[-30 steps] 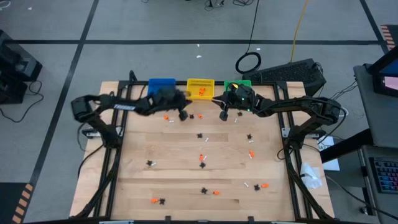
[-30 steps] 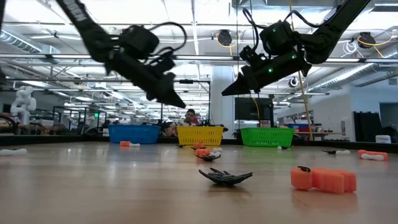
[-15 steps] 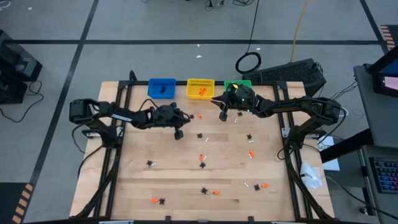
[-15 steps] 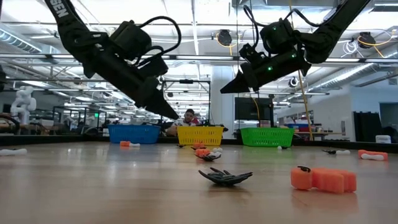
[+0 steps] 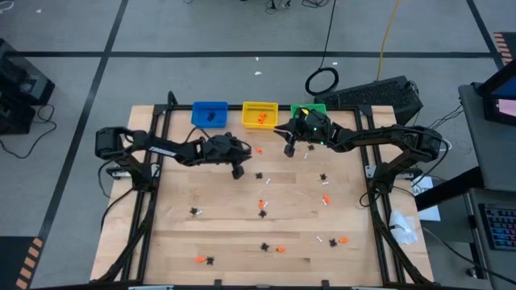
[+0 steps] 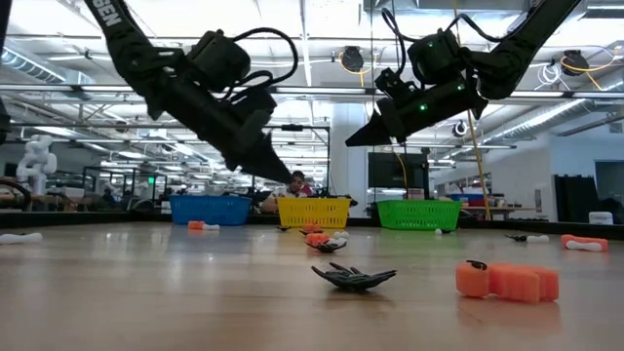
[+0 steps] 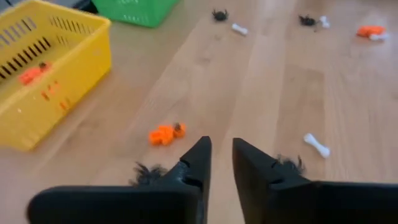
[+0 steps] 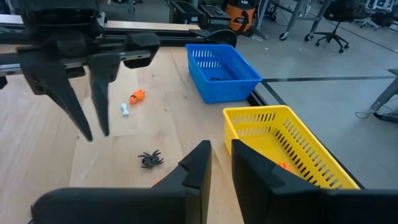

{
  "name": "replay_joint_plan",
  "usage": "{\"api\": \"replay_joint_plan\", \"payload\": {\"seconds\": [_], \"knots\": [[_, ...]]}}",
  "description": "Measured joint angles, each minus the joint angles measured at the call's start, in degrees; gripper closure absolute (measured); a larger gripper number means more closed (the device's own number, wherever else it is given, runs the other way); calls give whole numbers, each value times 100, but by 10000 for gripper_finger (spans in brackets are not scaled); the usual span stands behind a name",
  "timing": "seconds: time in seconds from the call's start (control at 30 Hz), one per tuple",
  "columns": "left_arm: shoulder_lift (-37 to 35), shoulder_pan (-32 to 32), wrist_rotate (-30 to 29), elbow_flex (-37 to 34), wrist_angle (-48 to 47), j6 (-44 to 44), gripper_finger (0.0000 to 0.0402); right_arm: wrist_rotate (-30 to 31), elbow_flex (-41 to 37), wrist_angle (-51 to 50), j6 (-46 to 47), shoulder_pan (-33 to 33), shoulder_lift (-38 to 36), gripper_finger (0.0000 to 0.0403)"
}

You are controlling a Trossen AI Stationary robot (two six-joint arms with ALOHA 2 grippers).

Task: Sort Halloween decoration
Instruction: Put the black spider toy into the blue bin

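Observation:
Tiny Halloween trinkets lie scattered on the wooden table (image 5: 177, 193). These include an orange one (image 7: 164, 133), black spiders (image 5: 260, 175) (image 8: 150, 159) and a white bone (image 7: 317, 144). My left gripper (image 5: 238, 171) hangs well above the table, near the orange trinket (image 5: 259, 150) and in front of the yellow bin (image 5: 260, 114). Its fingers stand a little apart with nothing between them (image 7: 221, 149). My right gripper (image 5: 289, 151) hovers higher, in front of the green bin (image 5: 310, 108). It shows a narrow gap and nothing in it (image 8: 221, 152).
The blue bin (image 5: 210, 113), the yellow bin and the green bin stand in a row at the far edge. A black piece lies in the blue bin and orange pieces lie in the yellow one. More trinkets (image 5: 264, 247) lie toward the near edge. Arm frames run along both table sides.
My left gripper has swung away from the blue bin toward the table's near edge and sunk lower, and it now hangs over the trinkets in front of the yellow bin. My right gripper has kept still.

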Motion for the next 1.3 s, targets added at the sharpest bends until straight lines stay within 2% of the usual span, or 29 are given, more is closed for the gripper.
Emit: {"api": "replay_joint_plan", "payload": {"seconds": [0.13, 0.3, 0.6, 0.8, 1.1, 1.2, 1.3], "knots": [[240, 200, 15, 224, -368, -222, 303, -2, 0, 0, 0, 0, 0, 348], [815, 436, 366, 515, -310, -452, 273, -2, 0, -7, 0, 0, 0, 348], [1299, 680, -155, 767, -473, -554, 234, 7, 0, -46, -39, -2, 0, 348], [1292, 715, -219, 772, -913, -595, 233, 9, 0, -46, -61, -2, 0, 348], [1578, 767, -261, 785, -770, -559, 236, 11, 0, -44, -50, -2, 1, 348], [1694, 769, -260, 787, -684, -425, 256, 11, 0, -44, -50, -2, 0, 348], [1714, 770, -244, 779, -571, -323, 295, 11, 0, -44, -55, -2, 0, 348]]}}
